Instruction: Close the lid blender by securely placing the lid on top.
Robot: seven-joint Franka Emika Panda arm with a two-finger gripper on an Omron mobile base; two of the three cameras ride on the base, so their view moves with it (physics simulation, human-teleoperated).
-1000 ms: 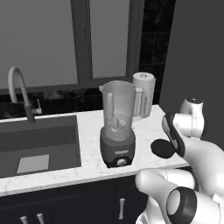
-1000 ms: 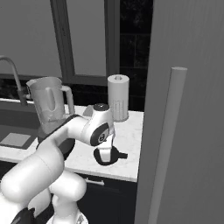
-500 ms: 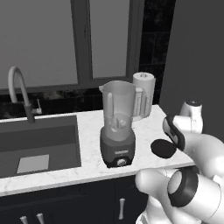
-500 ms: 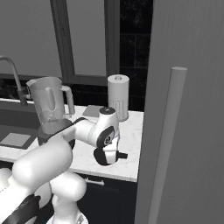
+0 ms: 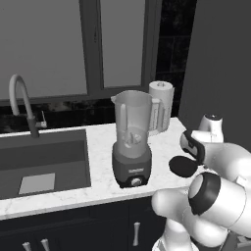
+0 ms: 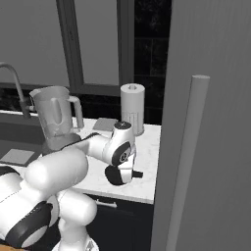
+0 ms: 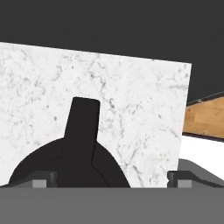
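The blender (image 5: 132,139) stands mid-frame on the marble counter (image 5: 100,147), jar mouth uncovered. Lower right of it, the lid (image 5: 182,165) lies flat, tab pointing away from the hand. The gripper (image 7: 111,178), spread wide, apparently hovers directly above it, empty.

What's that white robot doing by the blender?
The robot arm is reaching down over the black lid, which lies flat on the marble counter to the right of the blender. Its pincer is open, one tip over the lid and the other out past its edge, and has not gripped it yet. The blender jar is open on top, waiting for its lid. A paper-towel roll stands behind it.
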